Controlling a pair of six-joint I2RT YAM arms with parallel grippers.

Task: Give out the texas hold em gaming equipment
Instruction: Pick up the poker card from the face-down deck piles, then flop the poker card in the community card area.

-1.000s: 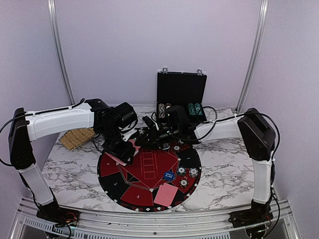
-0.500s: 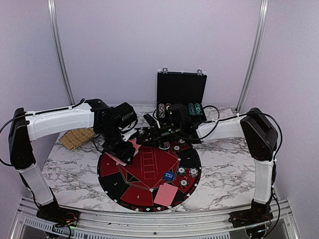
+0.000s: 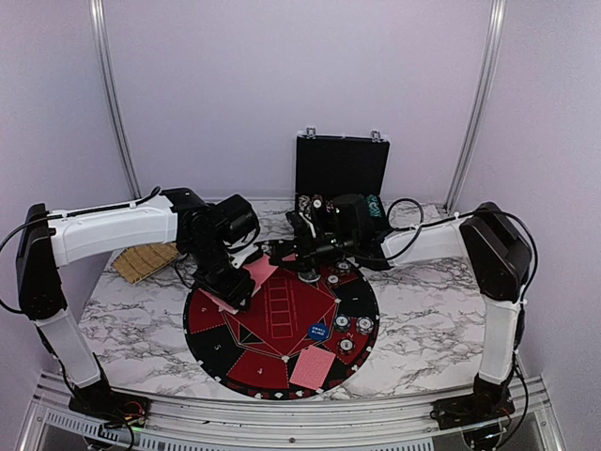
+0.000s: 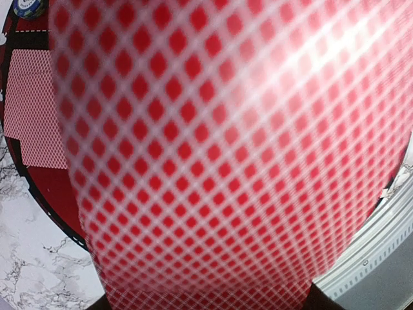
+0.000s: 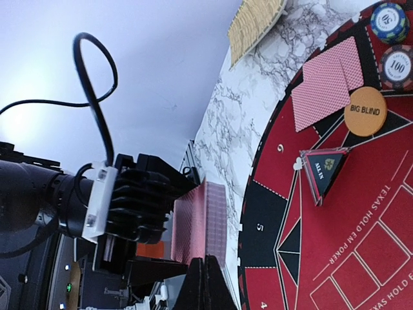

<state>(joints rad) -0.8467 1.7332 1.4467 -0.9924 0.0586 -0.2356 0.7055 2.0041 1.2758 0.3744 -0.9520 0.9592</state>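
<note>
My left gripper (image 3: 230, 285) is shut on a deck of red-backed playing cards (image 5: 201, 223), held over the left edge of the round numbered mat (image 3: 282, 324). In the left wrist view a blurred red-backed card (image 4: 219, 161) fills the frame and hides the fingers. My right gripper (image 5: 206, 279) is shut at the deck's top card edge, and that card (image 3: 262, 271) slants out toward it. Two dealt cards (image 5: 324, 82), an orange BIG BLIND disc (image 5: 365, 111), a clear ALL IN marker (image 5: 324, 169) and chips (image 5: 396, 66) lie on the mat.
The black hinged case (image 3: 341, 172) stands open at the back with chip rows. A woven pad (image 3: 146, 260) lies at the left. More dealt cards (image 3: 312, 366), a blue disc (image 3: 317, 331) and chips (image 3: 354, 331) sit on the mat's near right.
The right gripper has closed at the deck and drawn slightly right. The pink card between the two grippers now sticks out further. The left arm has held still.
</note>
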